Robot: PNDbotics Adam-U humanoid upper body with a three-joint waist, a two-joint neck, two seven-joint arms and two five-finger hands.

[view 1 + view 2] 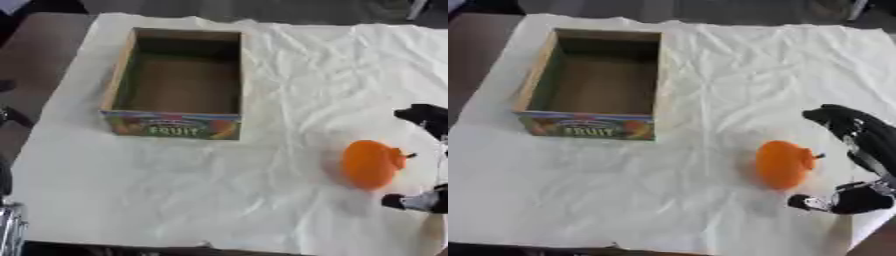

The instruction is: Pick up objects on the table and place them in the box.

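Crinkled white cloth (262, 75) covers the table, creased all over, its near edge running just above the bottom of the view. On it sits 1 rectangular cardboard box (178, 124), open-topped, plain brown inside with nothing in it, and a colourful printed front panel reading FRUIT. Well to the right and nearer the camera lies the orange fruit (783, 163), smooth, rounded, with a small dark stem poking out on its right side. The right hand (859, 135), black with silver parts, sits spread around the fruit's right side, fingers above and thumb below, not touching it. Broad bare cloth lies between fruit and box. The right eye view shows most of that hand; the left eye view catches only its tips at the frame edge.
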